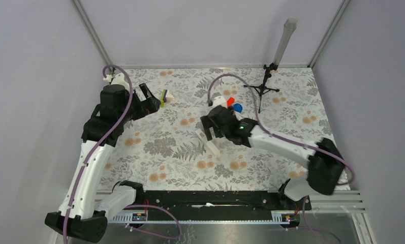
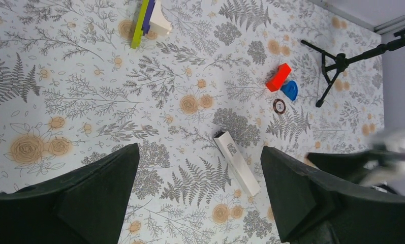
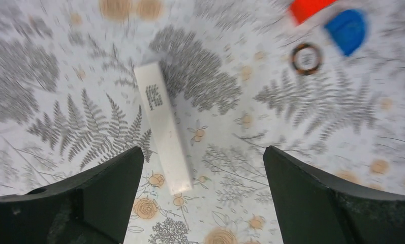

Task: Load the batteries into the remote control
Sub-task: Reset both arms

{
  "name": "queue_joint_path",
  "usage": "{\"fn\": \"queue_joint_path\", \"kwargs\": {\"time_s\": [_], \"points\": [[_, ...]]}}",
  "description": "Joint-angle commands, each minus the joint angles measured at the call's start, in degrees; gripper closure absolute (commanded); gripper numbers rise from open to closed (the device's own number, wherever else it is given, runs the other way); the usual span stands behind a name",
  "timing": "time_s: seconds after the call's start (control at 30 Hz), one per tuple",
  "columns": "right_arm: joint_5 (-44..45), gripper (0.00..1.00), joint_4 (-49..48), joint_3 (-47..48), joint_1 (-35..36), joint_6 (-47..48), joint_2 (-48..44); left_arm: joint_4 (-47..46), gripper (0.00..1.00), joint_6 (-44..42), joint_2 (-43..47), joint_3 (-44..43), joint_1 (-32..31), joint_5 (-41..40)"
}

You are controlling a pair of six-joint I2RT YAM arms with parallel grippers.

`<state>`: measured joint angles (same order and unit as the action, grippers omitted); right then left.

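The remote control is a slim white bar lying flat on the floral cloth near the table's middle. It also shows in the left wrist view, with a dark far end and a small dark label, and in the right wrist view. My right gripper is open and empty well above the bar; the bar's near end shows between the open jaws in the right wrist view, closer to the left finger. My left gripper is open and empty at the back left. No batteries show in any view.
A red block, a blue half-round piece and a small dark ring lie behind the right gripper. A black tripod stands at the back right. Yellow, purple and white pieces lie beside the left gripper.
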<state>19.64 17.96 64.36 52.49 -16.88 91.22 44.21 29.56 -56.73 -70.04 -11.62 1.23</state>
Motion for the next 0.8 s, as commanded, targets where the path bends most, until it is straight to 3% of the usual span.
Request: {"fn": "queue_joint_path", "kwargs": {"time_s": [0.0,0.2,0.33,0.5,0.77], "points": [[15.40,0.05,-0.43,-5.12,-0.37,-2.71,-17.32,-1.14,0.01,-0.56,4.99,-2.09,0.28,-2.79],[32.11,0.01,-1.86,-12.91,-0.35,1.85,-43.17,-0.90,0.01,-1.09,10.52,-1.45,0.22,-4.72],[41.37,0.00,-0.84,-11.70,-0.37,7.92,-54.40,2.01,0.01,-1.25,15.12,-3.31,0.19,-6.53],[49.64,0.00,1.27,-5.69,-0.32,16.05,-62.05,2.82,0.01,-3.49,18.92,-4.14,0.21,-7.60],[53.92,0.00,-2.17,-2.41,-0.36,27.97,-66.19,6.55,0.01,-9.53,17.57,-9.66,0.24,-8.34]]}}
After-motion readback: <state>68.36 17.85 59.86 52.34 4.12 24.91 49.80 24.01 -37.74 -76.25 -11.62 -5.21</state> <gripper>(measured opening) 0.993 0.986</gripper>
